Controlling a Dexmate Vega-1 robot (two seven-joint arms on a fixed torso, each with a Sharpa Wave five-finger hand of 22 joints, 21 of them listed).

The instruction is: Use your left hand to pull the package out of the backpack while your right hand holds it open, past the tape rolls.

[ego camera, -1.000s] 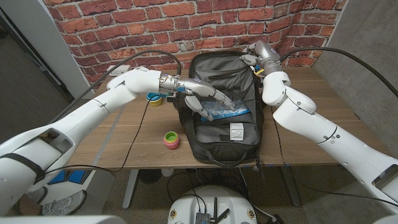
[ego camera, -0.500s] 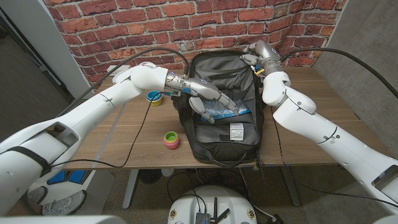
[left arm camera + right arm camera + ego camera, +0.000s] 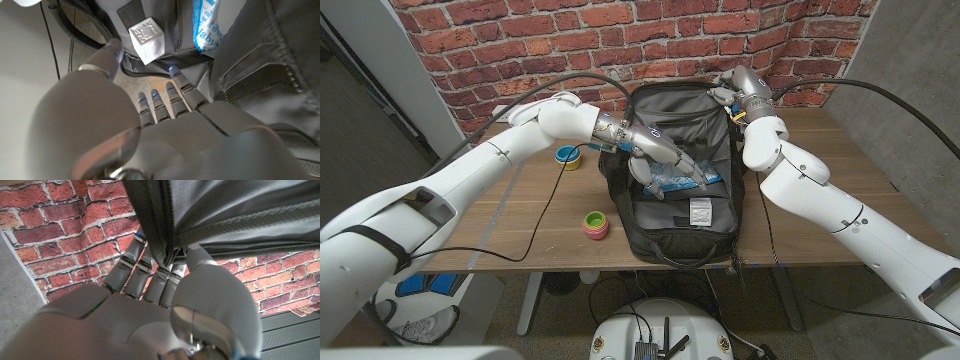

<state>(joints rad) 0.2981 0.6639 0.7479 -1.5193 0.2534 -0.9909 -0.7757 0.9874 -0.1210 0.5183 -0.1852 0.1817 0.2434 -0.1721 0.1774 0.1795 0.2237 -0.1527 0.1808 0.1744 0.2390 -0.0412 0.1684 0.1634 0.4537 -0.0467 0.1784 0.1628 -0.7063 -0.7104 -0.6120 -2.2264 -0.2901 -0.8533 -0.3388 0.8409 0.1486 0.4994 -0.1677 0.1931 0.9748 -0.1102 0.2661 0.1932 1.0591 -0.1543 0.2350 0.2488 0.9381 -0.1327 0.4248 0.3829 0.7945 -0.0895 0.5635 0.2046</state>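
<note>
Black backpack [image 3: 682,170] lies open on counter [image 3: 820,215], blue-white package [image 3: 685,181] inside; left hand [image 3: 660,160] fingers spread over it, grasp unclear. Left wrist view: partial blue lettering, white tag [image 3: 148,37]. Tape rolls [image 3: 596,225] left. Right hand [image 3: 728,92] pinches backpack's far flap

Even, soft light — head view sharp, wrist views blurred up close.

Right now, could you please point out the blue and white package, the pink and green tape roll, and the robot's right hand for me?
blue and white package [image 3: 688,181], head view, its visible middle inside the backpack.
pink and green tape roll [image 3: 596,224], head view, its top.
right hand [image 3: 729,92], head view, the hand's middle at the backpack's top edge.
</note>
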